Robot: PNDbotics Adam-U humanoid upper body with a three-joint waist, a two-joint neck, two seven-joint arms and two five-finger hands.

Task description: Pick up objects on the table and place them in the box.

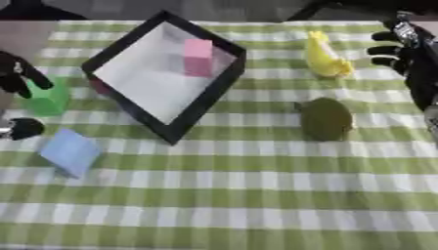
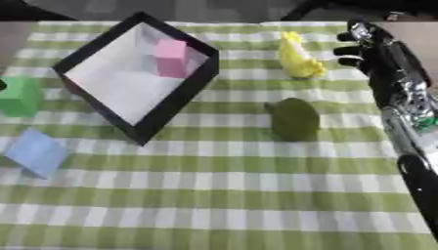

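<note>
A black-rimmed box [image 1: 224,80] with a white floor stands tilted at the table's back left, and a pink block [image 1: 198,57] sits inside it. A green cube [image 1: 47,99] and a light blue block [image 1: 70,152] lie to the box's left. A yellow object [image 1: 325,58] and a dark olive rounded object [image 1: 326,118] lie to its right. My left hand [image 1: 15,73] hovers at the left edge just above the green cube, fingers open, holding nothing. My right hand [image 2: 355,49] is at the back right, next to the yellow object, fingers open and empty.
A green-and-white checked cloth [image 1: 239,195] covers the table. My right forearm [image 2: 402,107] runs down the right edge. A small reddish thing [image 1: 100,87] shows at the box's left outer wall.
</note>
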